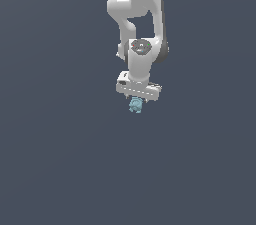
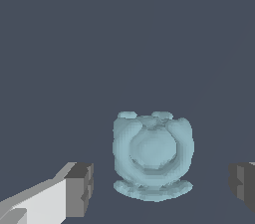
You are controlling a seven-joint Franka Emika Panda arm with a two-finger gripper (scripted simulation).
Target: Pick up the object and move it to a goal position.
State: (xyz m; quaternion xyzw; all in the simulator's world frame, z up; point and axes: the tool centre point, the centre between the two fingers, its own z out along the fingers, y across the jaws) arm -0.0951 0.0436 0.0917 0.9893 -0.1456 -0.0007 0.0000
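The object (image 1: 135,105) is a tiny pale teal lumpy thing, seen just below the white gripper (image 1: 138,98) in the exterior view. In the wrist view the object (image 2: 152,156) sits between the two dark finger pads (image 2: 79,189), with a clear gap on each side. The jaws stand wide apart and touch nothing. The gripper is open around the object, which rests on the dark grey floor (image 2: 124,44). The fingertips show just below the hand in the exterior view.
The white arm (image 1: 137,14) comes down from the top of the exterior view. Only plain dark grey ground surrounds it; no goal marker shows.
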